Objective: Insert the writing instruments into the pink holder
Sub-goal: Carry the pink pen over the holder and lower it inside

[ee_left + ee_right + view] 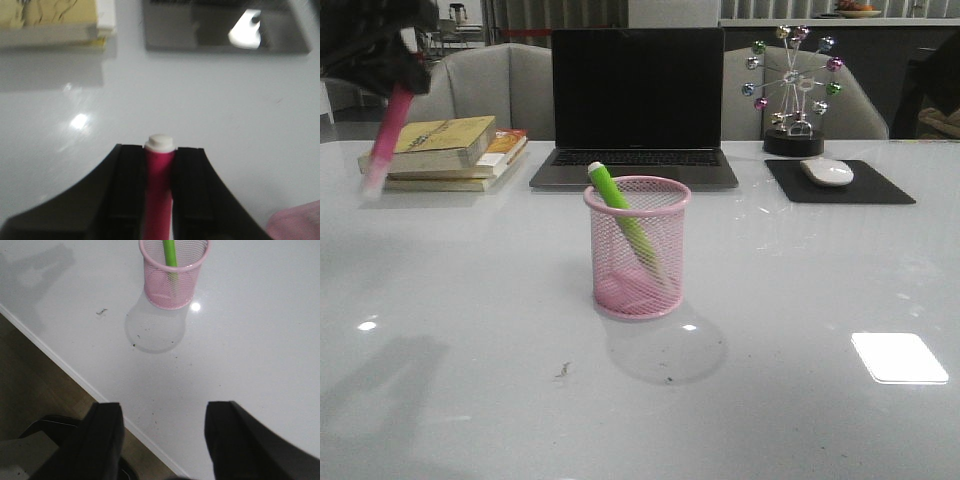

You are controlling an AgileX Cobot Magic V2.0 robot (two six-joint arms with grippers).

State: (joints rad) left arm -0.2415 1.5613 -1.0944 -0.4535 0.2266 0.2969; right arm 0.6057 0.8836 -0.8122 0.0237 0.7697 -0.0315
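Note:
The pink holder (637,248) stands upright at the table's middle, with the lime green marker (616,201) leaning inside it, green end up. The right wrist view also shows the pink holder (173,281) and the green marker (170,252). High at the far left, my left gripper (395,75) is shut on the magenta marker (384,140), which hangs blurred with its white tip down. In the left wrist view the magenta marker (159,180) sits clamped between the fingers of my left gripper (160,157). Over the table's near edge, my right gripper (162,412) is open and empty.
A stack of books (445,152) lies at the back left under the left gripper. A black laptop (637,105) stands behind the holder. A mouse (827,172) on a black pad (838,183) and a beaded desk ornament (793,90) are at the back right.

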